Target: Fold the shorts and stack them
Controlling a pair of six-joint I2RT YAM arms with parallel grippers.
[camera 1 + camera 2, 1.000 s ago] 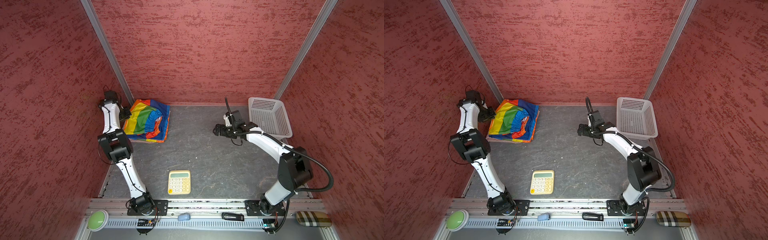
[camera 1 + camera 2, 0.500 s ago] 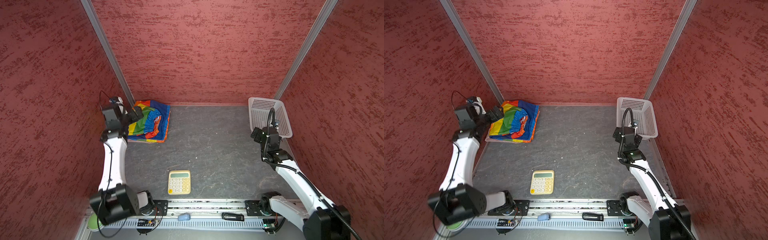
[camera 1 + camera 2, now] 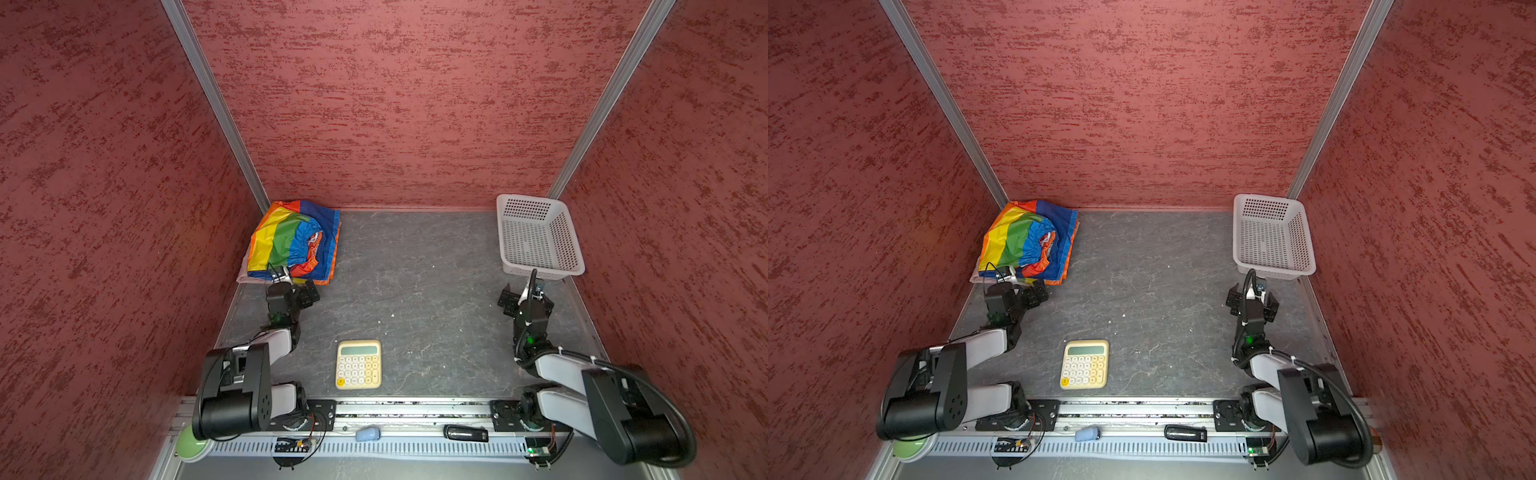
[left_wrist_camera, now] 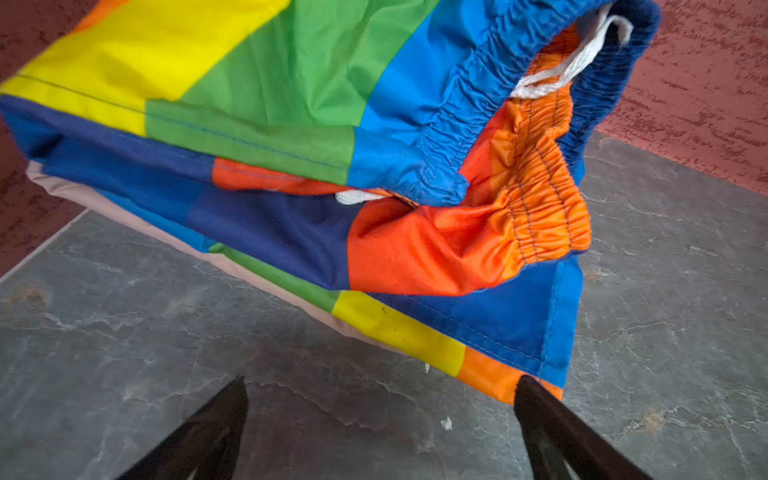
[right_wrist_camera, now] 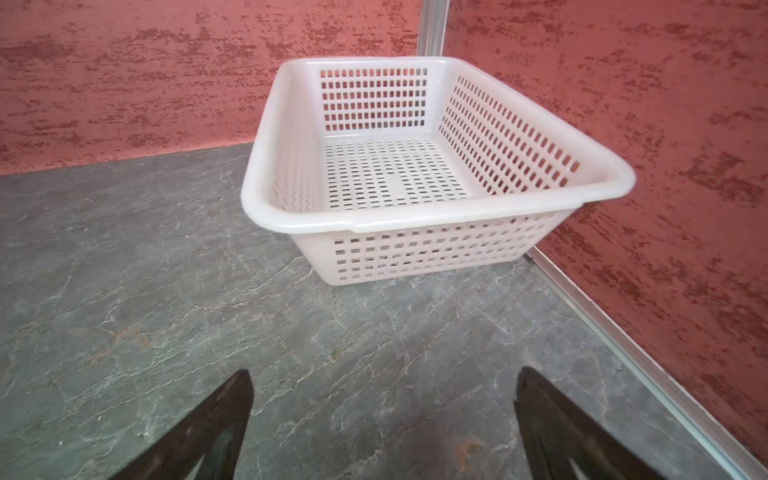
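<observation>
Plainly empty, the left end effector (image 4: 381, 380) gapes wide, folded shiny rainbow colour-blocked shorts (image 4: 291, 124) lying just ahead of its tips on the grey bench (image 4: 124, 332), seemingly atop a dusty pink pair (image 4: 62, 185). The right end effector (image 5: 384, 372), likewise wide and empty, faces a white perforated plastic basket (image 5: 415, 218).

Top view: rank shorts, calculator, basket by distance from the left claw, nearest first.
From the left claw, in a top view:
1. shorts: right in front of it, far left corner.
2. calculator: middle of the table, towards the front rail.
3. basket: far right corner, across the table.
</observation>
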